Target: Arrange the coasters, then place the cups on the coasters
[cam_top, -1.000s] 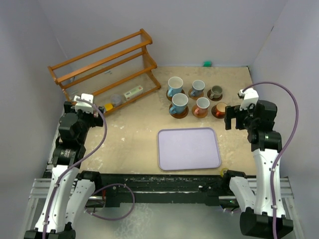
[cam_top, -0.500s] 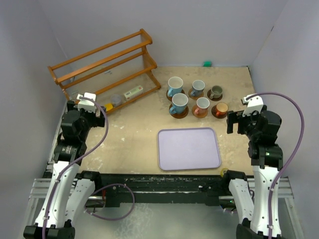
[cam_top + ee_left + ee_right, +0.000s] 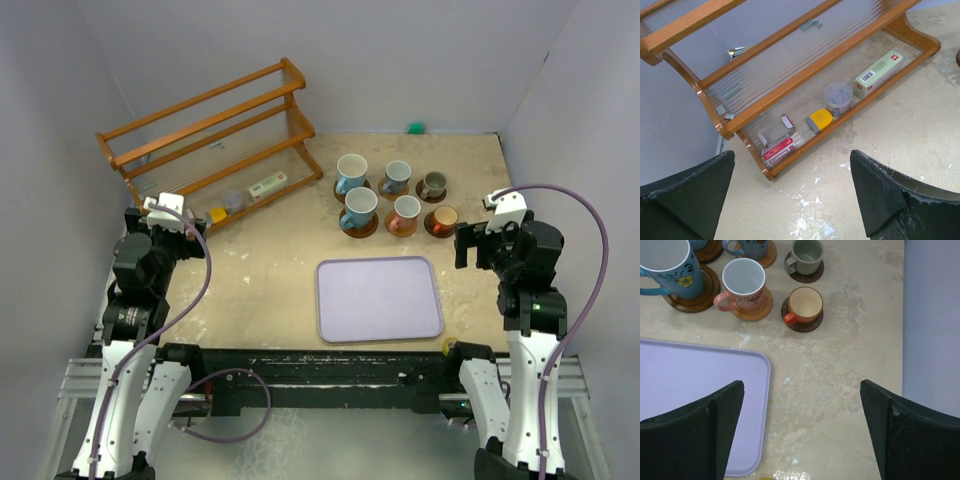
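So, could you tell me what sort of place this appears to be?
Probably a robot lab's enclosed test bench: plain walls box in a scuffed table, with staged props, a wooden rack and a lavender tray.

You've got a beige, marbled surface (image 3: pixel 270 280), scuffed with white flecks, boxed in by plain pale grey-lavender walls: back wall (image 3: pixel 400 60), left wall (image 3: pixel 50 150), right wall (image 3: pixel 590 120). Light is soft and even. At your back left a three-tier wooden rack (image 3: pixel 210 145) stands at an angle, its shelves ribbed and clear. The lowest shelf holds a green-and-white box (image 3: pixel 879 73), a clear round tub (image 3: pixel 838 97), a yellow piece (image 3: pixel 820 119) and a red-and-white packet (image 3: pixel 777 150). A lavender tray (image 3: pixel 378 298) lies near the front. A small green thing (image 3: pixel 415 127) sits by the back wall.
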`<state>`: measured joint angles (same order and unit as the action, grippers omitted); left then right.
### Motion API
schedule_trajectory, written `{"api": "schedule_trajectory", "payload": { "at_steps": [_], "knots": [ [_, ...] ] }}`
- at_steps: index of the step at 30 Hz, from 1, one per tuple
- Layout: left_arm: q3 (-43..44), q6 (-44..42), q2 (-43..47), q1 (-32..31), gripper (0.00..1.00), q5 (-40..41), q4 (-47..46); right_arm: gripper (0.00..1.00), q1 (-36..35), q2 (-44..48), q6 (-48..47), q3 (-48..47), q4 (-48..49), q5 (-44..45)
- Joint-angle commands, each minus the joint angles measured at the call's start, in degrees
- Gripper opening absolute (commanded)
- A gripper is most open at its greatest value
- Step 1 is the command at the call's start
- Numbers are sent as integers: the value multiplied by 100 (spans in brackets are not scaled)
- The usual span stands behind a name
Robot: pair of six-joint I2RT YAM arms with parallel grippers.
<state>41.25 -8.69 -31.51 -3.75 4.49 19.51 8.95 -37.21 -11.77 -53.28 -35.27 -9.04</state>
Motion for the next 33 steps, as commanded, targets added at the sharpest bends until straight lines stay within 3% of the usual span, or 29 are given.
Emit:
{"api": "schedule_trajectory", "payload": {
  "at_steps": [1,33],
  "knots": [
    [186,39,19,74,94,-107,-128,100,-16,-28,-62,-7,123,-107],
    [98,65,205,128,94,-35,-227,100,-16,-2,-82,17,80,-169]
  ]
}}
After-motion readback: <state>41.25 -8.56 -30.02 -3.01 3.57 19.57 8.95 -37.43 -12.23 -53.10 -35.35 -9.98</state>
